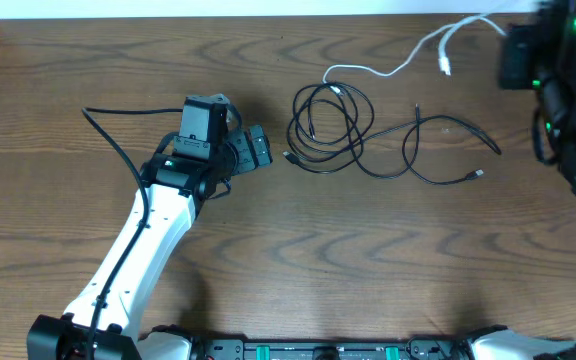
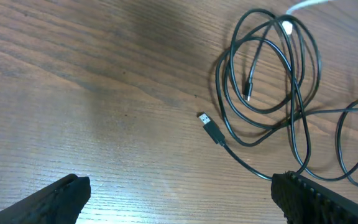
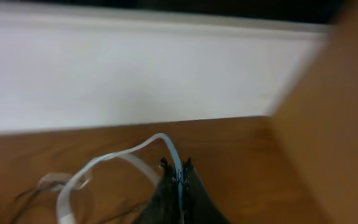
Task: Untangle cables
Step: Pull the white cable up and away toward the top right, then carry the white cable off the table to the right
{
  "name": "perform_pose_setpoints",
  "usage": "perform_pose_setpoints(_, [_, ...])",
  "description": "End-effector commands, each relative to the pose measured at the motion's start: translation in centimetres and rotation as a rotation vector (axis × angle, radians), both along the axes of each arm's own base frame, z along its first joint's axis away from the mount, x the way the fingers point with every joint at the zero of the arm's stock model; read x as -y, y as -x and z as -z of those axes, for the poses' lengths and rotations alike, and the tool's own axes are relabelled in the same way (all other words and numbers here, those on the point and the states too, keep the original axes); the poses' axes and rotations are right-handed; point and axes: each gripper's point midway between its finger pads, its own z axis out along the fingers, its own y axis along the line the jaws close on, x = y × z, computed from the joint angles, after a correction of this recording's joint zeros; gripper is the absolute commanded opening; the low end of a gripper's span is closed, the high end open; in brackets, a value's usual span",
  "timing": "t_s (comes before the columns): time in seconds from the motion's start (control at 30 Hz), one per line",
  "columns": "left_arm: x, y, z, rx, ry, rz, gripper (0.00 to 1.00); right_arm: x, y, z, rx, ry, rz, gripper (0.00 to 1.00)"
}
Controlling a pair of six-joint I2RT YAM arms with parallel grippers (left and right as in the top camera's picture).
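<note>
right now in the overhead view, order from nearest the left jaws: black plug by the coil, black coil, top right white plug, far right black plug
1. black plug by the coil, just off the jaws of the left gripper
2. black coil, further right
3. top right white plug, near the back, and far right black plug, mid right: too close to call

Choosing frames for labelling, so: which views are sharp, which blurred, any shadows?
Overhead: evenly lit, black cables and white cable crisp. Left wrist: cables sharp, soft shadow on the table. Right wrist: blurred throughout, white cable smeared in the shut right end effector.
</note>
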Motion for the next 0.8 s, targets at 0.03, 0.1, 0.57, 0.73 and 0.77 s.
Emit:
perform_pose_setpoints(0.03, [0.0,0.0,-0.4,0.010,0.003,0.003,1.00,8.4,5.4,-3.9,0.182,0.051,0.529,0.01])
perform_pose_setpoints(0.1, [0.0,0.0,-0.4,0.010,0.003,0.003,1.00,10.0,6.5,-4.3,0.235,0.026,0.644,0.01])
perform_pose_setpoints(0.57, [0.0,0.0,-0.4,0.010,0.003,0.002,1.00,8.5,3.9,1.6,0.020,-0.044,0.505,0.01])
perform_pose_setpoints(0.73, [0.0,0.0,-0.4,0.010,0.003,0.003,1.00,13.2,3.7,3.6,-0.044,0.004,0.675,0.01])
perform_pose_setpoints(0.77, [0.0,0.0,-0.4,0.010,0.003,0.003,1.00,14.2,3.8,4.0,-0.055,0.009,0.710,0.01])
